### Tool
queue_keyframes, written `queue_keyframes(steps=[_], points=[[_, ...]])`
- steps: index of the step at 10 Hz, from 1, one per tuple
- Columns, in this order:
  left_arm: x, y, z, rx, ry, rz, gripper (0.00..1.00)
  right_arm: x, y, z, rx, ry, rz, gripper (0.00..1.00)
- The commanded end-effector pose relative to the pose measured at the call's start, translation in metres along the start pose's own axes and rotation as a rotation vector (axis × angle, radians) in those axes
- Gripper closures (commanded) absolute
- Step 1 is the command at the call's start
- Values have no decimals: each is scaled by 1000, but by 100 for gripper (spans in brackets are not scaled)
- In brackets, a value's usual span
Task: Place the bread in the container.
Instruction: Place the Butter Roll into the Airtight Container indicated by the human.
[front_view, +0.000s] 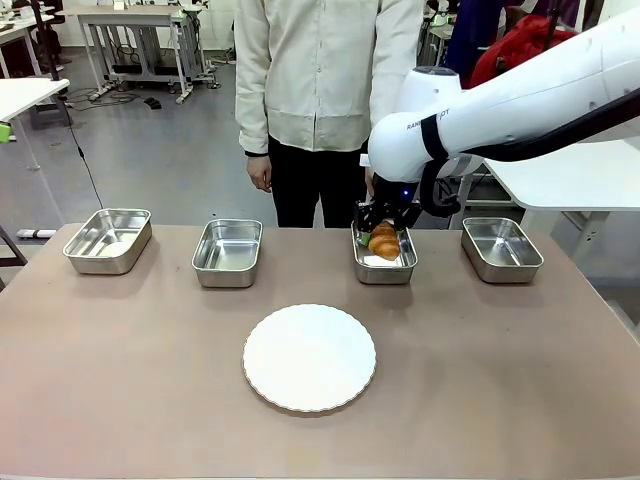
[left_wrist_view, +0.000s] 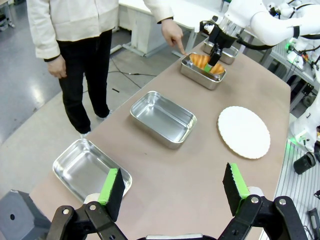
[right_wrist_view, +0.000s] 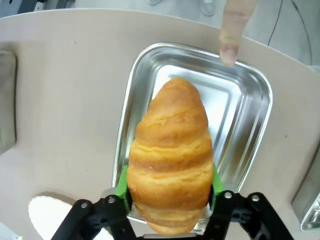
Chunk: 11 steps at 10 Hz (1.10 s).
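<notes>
We see the right end effector (right_wrist_view: 167, 200) clamped on the bread (right_wrist_view: 171, 160), above the container (right_wrist_view: 250, 125) at frame centre, a person's finger (right_wrist_view: 232, 30) on its rim, left end effector (left_wrist_view: 172, 187) apart.

A golden-brown croissant (right_wrist_view: 171, 160) with a ridged crust is seen between green pads (right_wrist_view: 121, 186) of the black right pincer (front_view: 384, 232), above a shiny silver container (front_view: 384, 264). A plain white plate (front_view: 309, 357) with a scalloped rim is set on the dull beige-brown worktop (front_view: 120, 380).
</notes>
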<state>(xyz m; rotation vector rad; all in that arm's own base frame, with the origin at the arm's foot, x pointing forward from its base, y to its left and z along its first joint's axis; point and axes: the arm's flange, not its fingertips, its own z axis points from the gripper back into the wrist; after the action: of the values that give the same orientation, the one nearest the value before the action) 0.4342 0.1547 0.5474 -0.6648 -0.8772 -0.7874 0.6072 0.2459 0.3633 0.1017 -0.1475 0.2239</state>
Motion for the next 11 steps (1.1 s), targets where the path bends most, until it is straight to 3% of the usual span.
queue_keyframes(steps=[1,3,4,5,11], points=[[0,0,2,-8,-10,-16,0,-5,-4,7,-4,-47,13,0],[0,0,2,-8,-10,-16,0,-6,-6,12,18,-56,-18,0],[0,0,2,-8,-10,-16,0,-4,-7,14,15,28,-42,0],[0,0,2,-8,-10,-16,0,3,0,10,6,-32,-4,0],[0,0,2,-8,-10,-16,0,3,0,10,6,-32,-4,0]])
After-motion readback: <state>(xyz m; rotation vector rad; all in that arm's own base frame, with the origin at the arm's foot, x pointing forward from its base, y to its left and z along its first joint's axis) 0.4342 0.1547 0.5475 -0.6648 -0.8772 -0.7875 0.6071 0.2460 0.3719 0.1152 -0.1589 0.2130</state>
